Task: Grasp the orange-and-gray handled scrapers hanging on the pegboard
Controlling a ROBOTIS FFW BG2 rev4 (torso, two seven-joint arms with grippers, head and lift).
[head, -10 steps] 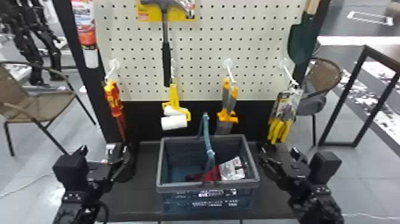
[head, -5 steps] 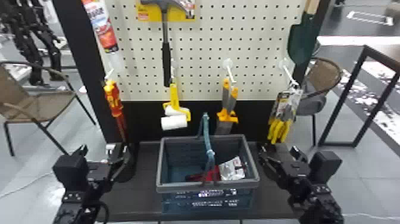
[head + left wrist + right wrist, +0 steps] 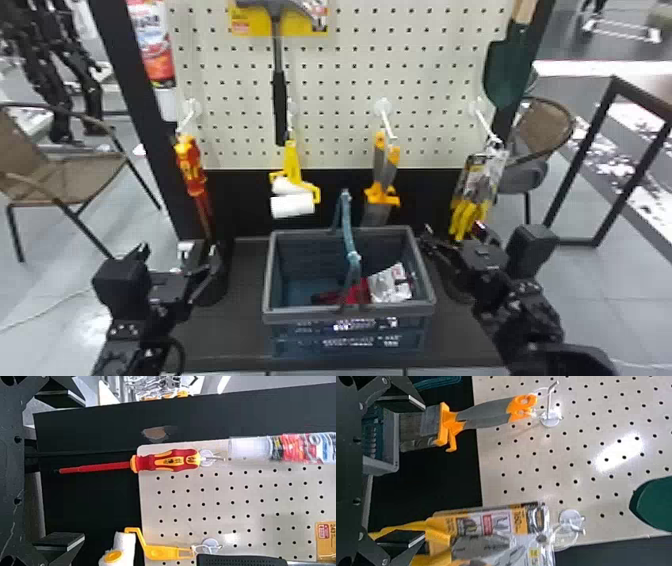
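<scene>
The orange-and-gray handled scrapers point(image 3: 382, 175) hang blade down from a white hook right of the pegboard's point(image 3: 425, 75) middle, just above the basket's back edge. My right gripper point(image 3: 434, 243) is moving low over the black table, right of the basket and below the scrapers, apart from them. In the right wrist view the scrapers point(image 3: 474, 415) lie ahead of the open right gripper point(image 3: 403, 471), whose upper finger lines up with the blades. My left gripper point(image 3: 212, 257) sits parked left of the basket, and the left gripper point(image 3: 59, 471) is open and holds nothing.
A dark basket point(image 3: 345, 312) with a teal handle and some packets stands mid-table. On the pegboard hang a red screwdriver point(image 3: 192, 175), a yellow paint roller point(image 3: 292, 192), a hammer point(image 3: 280, 100), packaged yellow pliers point(image 3: 475, 192) and a green trowel point(image 3: 507, 65). A chair stands at the left.
The tube hanging at the board's upper left swung right and came back. The left arm and the scrapers stay where they were; the right gripper has moved a little and is still moving.
</scene>
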